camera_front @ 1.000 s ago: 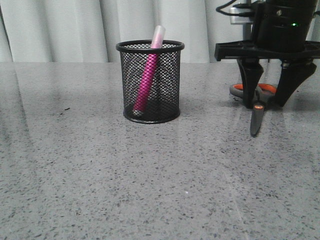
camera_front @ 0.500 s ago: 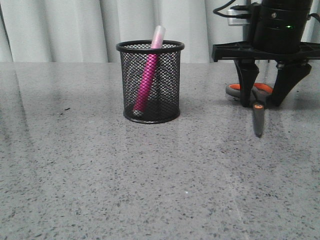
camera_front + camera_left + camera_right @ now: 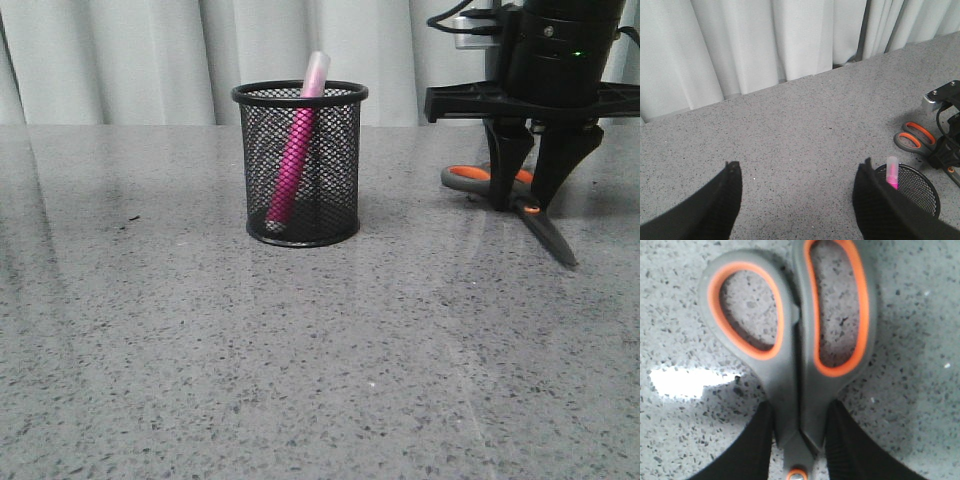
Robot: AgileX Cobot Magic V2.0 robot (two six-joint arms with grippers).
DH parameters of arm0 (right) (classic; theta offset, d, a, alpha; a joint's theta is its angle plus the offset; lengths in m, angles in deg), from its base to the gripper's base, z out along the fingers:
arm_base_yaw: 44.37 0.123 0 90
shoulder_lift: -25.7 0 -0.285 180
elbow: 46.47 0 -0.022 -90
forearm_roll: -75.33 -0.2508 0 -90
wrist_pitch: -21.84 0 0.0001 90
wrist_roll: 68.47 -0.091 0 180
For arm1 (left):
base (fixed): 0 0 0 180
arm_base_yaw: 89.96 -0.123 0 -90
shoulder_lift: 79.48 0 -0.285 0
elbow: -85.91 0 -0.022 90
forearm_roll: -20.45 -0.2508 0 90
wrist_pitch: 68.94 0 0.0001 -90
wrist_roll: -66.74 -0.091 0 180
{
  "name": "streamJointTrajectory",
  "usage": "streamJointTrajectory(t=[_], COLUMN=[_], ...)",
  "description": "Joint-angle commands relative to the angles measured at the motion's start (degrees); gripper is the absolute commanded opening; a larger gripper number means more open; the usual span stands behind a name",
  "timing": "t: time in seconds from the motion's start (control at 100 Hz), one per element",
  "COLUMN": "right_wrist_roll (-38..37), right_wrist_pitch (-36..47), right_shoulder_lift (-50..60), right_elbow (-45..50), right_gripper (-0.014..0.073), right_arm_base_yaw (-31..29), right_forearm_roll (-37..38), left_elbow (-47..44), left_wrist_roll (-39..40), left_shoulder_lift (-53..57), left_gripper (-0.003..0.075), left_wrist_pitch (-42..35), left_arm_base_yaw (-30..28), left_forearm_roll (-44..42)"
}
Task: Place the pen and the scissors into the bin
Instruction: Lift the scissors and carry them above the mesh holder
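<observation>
Scissors pinched by right gripper on the table, right of the bin.
Pen stands tilted inside the bin, cap above the rim. Right fingers press both sides of the scissors near the pivot. Left gripper is spread wide, holding nothing. No readable writing anywhere.

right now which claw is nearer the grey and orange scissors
Right. The right claw straddles the dark grey, orange-lined scissors just behind the pivot, fingers against both sides. The left claw hangs open well away, with the scissors beyond the black wire-mesh bin.
</observation>
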State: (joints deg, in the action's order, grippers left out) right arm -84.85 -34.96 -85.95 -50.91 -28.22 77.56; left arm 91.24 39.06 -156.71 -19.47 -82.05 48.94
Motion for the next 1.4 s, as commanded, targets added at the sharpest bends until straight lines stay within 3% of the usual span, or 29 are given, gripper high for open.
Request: streamJointTrajectory(t=[0.0,0.21,0.36,0.7,1.05,1.39], right_wrist_roll=[2.1,2.4,2.5,2.9,2.9,2.9], right_wrist_pitch=[2.9,7.0,13.7,46.2,73.4,80.6], right_shoulder_lift=[2.2,9.1,17.0,32.6,27.9,21.3], right_elbow=[-1.0,-0.6,4.7,18.9,19.0,19.1], right_gripper=[-0.0072,-0.0072,-0.0072,-0.0073,-0.0073,-0.0073], right_arm_base_yaw=[-0.2,0.7,1.2,7.3,12.4,12.4], right_forearm_roll=[-0.2,1.3,1.5,1.7,1.9,3.0], left_elbow=[1.7,1.7,1.7,1.7,1.7,1.7], left_wrist_roll=[-0.1,-0.1,-0.1,-0.1,-0.1,-0.1], left_shoulder_lift=[1.4,1.4,1.5,1.5,1.5,1.5], left_gripper=[0.044,0.044,0.044,0.044,0.044,0.044], left_wrist_pitch=[-3.1,-3.0,-3.0,-3.0,-3.1,-3.1], left_arm_base_yaw=[-0.1,-0.1,-0.1,-0.1,-0.1,-0.1], left_forearm_roll=[2.3,2.3,2.3,2.4,2.5,2.5])
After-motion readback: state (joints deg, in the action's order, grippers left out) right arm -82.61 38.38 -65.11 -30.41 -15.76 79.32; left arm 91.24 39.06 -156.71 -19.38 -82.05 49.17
